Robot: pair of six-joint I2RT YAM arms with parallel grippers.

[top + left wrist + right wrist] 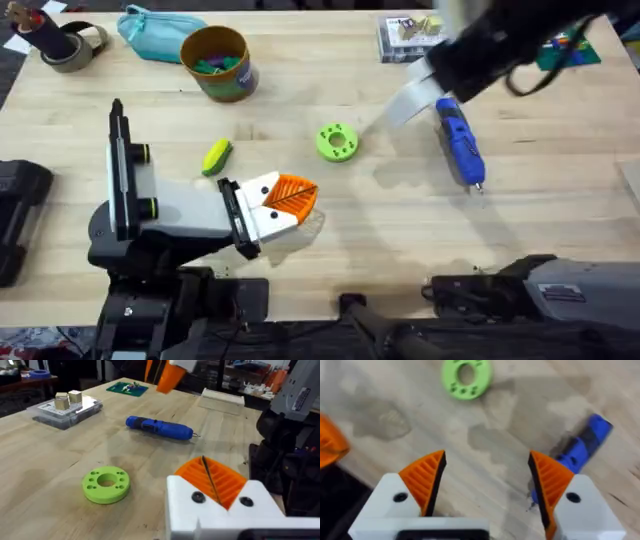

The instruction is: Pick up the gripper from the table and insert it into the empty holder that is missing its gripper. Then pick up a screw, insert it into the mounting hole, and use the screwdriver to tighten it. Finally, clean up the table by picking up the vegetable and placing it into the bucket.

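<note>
1. The right gripper (487,477) hangs spread wide above the table (300,110), empty; the screwdriver (460,143) lies just beside it at 4 o'clock.
2. The left gripper (290,198) has its orange pads (212,477) pressed together.
3. The vegetable (216,157) lies at 6 o'clock from the bucket (217,62); the green disc (337,142) sits at 9 o'clock from the screwdriver.

We are in a robotics workshop: a pale wooden table (330,220), cluttered benches (250,382) of parts behind it, a clear parts box (65,410) and tape rolls (70,45) at its far edge.
</note>
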